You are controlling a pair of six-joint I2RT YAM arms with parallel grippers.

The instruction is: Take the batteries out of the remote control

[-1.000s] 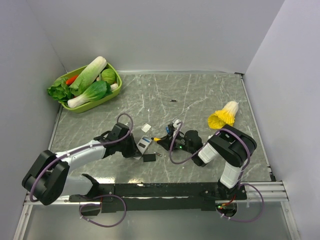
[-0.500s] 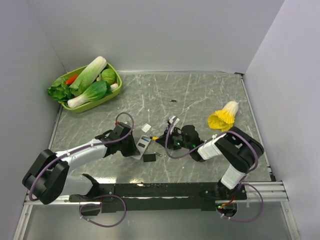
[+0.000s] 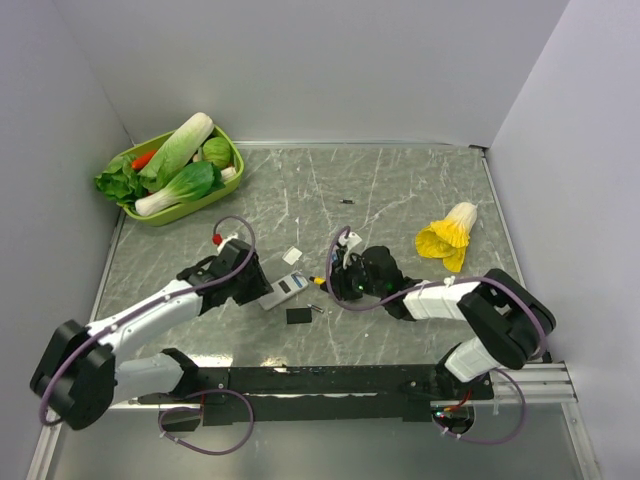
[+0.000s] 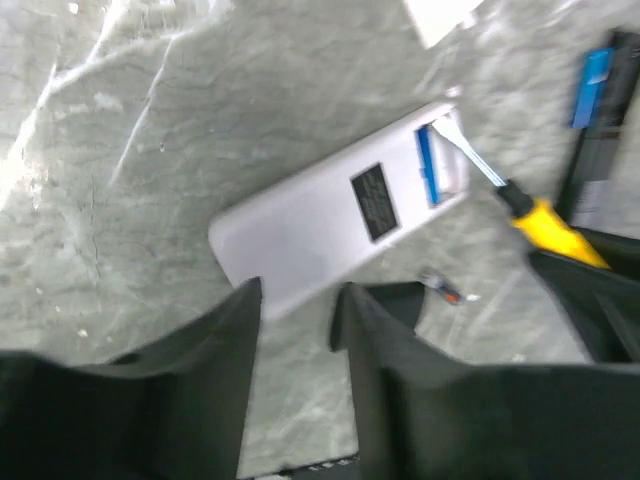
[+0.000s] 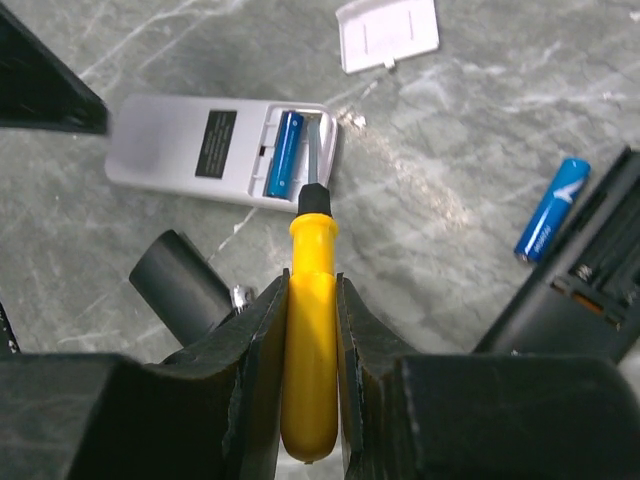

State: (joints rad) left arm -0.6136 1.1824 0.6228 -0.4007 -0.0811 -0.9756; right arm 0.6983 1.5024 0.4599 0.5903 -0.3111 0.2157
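Battery, probably light and slick, wants levering at its end with the screwdriver the right gripper pinches; left gripper stands spread.

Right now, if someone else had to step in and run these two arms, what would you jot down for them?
Left gripper: open, jaws apart right at the white remote's near end.
Right gripper: shut on the yellow-handled screwdriver, blade tip in the white remote's open bay.
Things: one blue battery sits in that bay; a second blue battery lies loose on the table beside the black remote.
Done: both covers are off, white cover and black cover; the black remote's bay looks empty.
Left: pry out the cell in the white remote.
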